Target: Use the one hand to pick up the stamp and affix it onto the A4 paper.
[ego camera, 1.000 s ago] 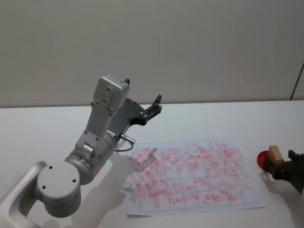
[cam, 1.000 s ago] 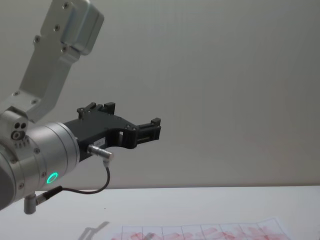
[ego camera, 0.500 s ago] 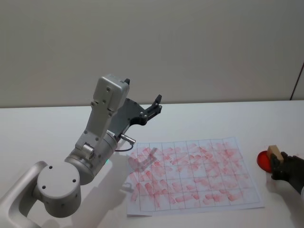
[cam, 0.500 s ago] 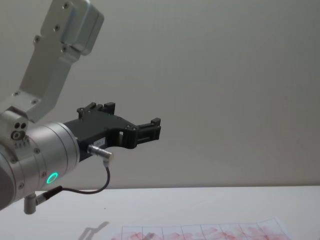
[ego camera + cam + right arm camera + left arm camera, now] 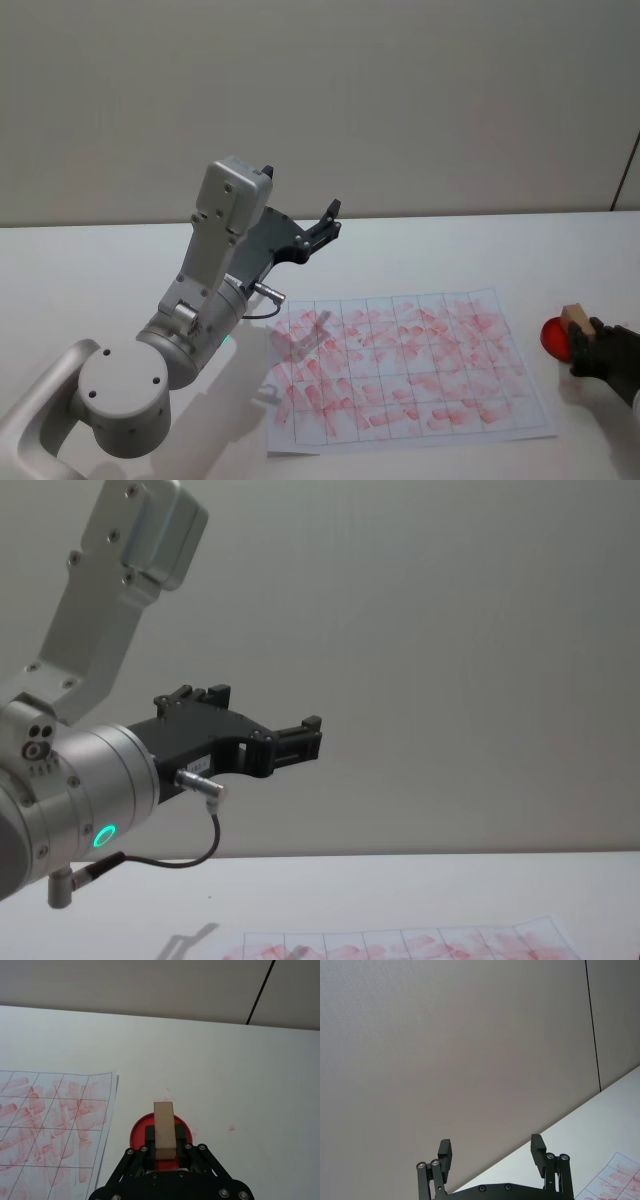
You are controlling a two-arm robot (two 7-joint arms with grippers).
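1. Left tool point(image 5: 328, 218): raised left of the paper, jaws apart, empty.
2. A4 paper point(image 5: 405, 365): flat mid-bench point(image 5: 450, 250), grid boxes full of pink-red smudges.
3. Stamp point(image 5: 164, 1127): small tan wood block, likely light and stiff. Right tool point(image 5: 165, 1139) clamps its sides over the red ink pad point(image 5: 136, 1134), just right of the paper.

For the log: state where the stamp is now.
The wooden stamp sits in the right gripper over the red ink pad, on the robot's right just past the edge of the A4 paper; the left gripper idles raised.
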